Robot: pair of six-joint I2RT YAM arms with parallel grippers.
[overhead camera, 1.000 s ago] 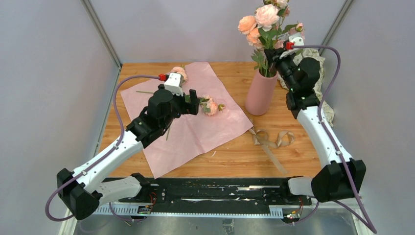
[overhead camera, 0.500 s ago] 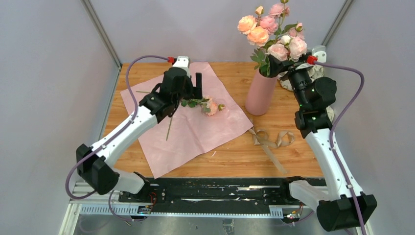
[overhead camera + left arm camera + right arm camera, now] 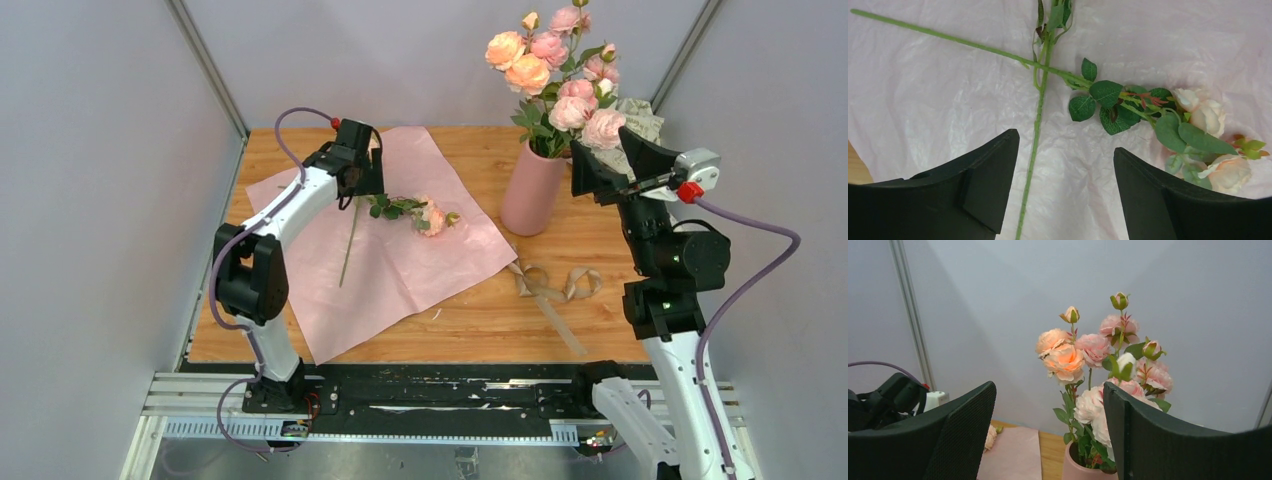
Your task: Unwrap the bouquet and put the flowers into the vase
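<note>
While left gripper (image 3: 1065, 142) and right gripper (image 3: 1049, 385) gape empty, peach-pink flowers (image 3: 555, 65) fill pink vase (image 3: 530, 195), seemingly 2 stems (image 3: 1037, 125) on paper (image 3: 400, 270)

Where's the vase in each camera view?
Top external: vase right of centre, just past the right corner of the pink paper.
Left wrist: not in it.
Right wrist: vase at the bottom edge, only its top showing.
Shared landmark: pink paper, in all three.
</note>
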